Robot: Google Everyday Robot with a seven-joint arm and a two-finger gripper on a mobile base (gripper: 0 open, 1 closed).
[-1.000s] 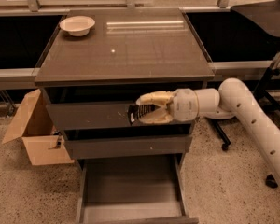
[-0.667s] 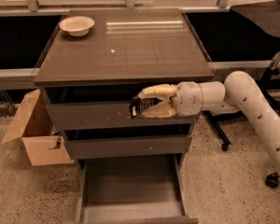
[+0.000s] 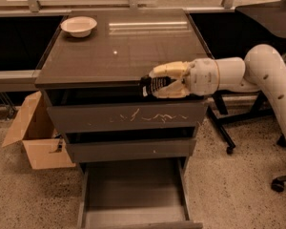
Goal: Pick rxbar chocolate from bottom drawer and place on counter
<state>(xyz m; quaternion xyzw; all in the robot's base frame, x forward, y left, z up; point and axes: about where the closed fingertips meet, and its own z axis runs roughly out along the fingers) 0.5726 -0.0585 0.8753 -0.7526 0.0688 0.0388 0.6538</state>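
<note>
Arm (image 3: 257,73) enters from R, elbow bent high, forearm level, reaching L. Gripper (image 3: 157,83) at front edge of counter (image 3: 124,51), fingers (image 3: 169,70) clamped on rxbar chocolate (image 3: 149,86); bar sits level w/ that edge.

Counts: 3 drawers, bottom drawer (image 3: 133,190) standing open; 1 cardboard box (image 3: 35,137); 1 white bowl (image 3: 78,26); 1 bar.

Bar's R end hidden by fingers. Arm cut off at R border.

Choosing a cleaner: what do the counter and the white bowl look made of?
The counter: glossy grey-brown top, likely laminate or glass-faced, given its sharp reflections. The white bowl: smooth, pale, possibly ceramic or plastic; unclear. The gripper, shut on the rxbar chocolate, is at the counter's front edge.
</note>
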